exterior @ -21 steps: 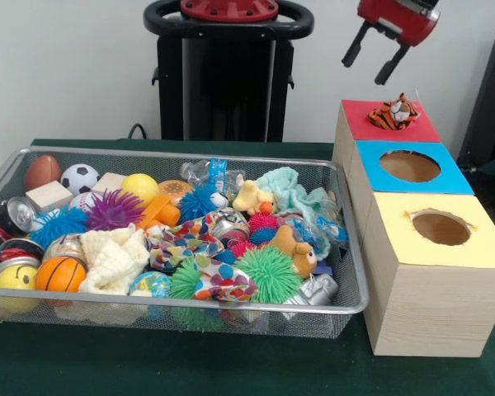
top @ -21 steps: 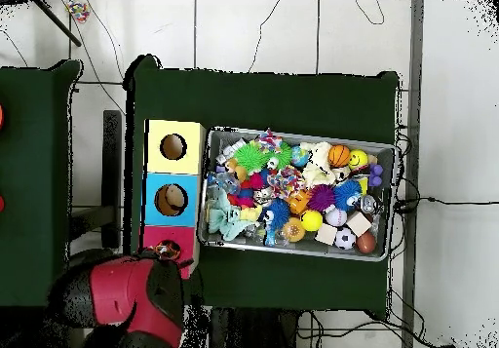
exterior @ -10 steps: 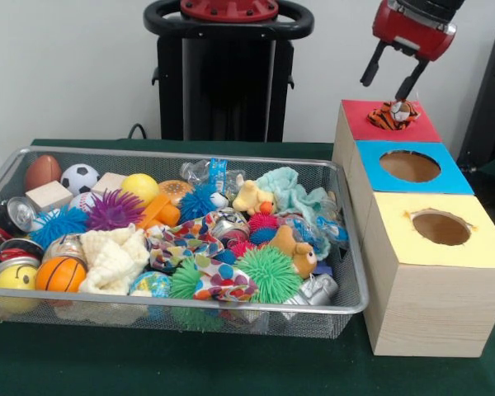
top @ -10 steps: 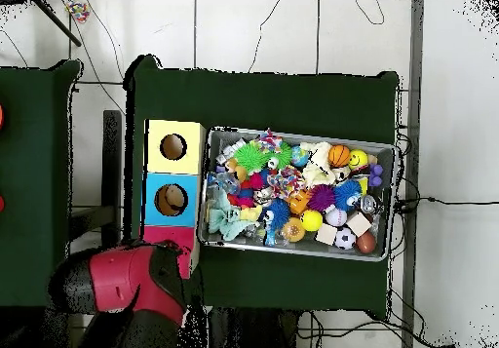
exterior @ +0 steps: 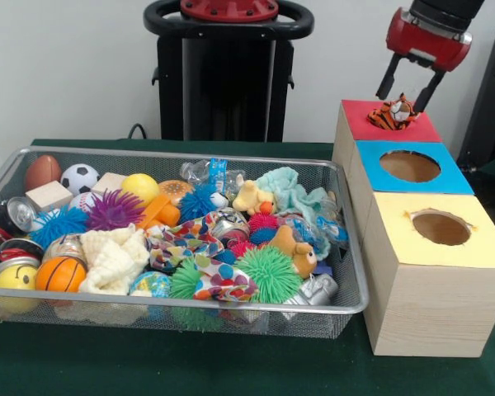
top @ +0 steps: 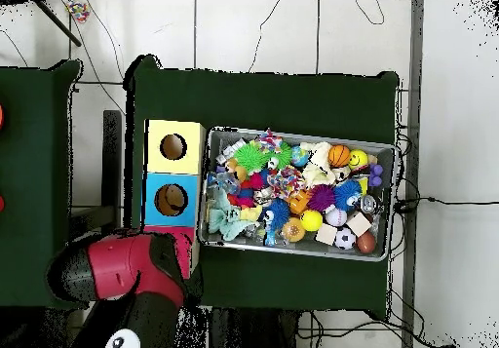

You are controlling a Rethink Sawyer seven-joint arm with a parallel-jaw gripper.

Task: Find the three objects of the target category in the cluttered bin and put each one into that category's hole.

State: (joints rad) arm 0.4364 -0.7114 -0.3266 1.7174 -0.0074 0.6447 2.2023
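Toys fill the mesh bin (exterior: 346, 247); spread-fingered gripper (exterior: 409, 91) straddles tiger plush (exterior: 393, 114) on red box (exterior: 425, 128)

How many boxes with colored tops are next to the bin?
3, in a row beside the bin: the yellow box nearest the camera, the blue box in the middle, and the red box farthest back, with a toy tiger on top.

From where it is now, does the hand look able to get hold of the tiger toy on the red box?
Probably yes. The hand is open and sits right above the tiger toy, which lies exposed on the red box with nothing over it.
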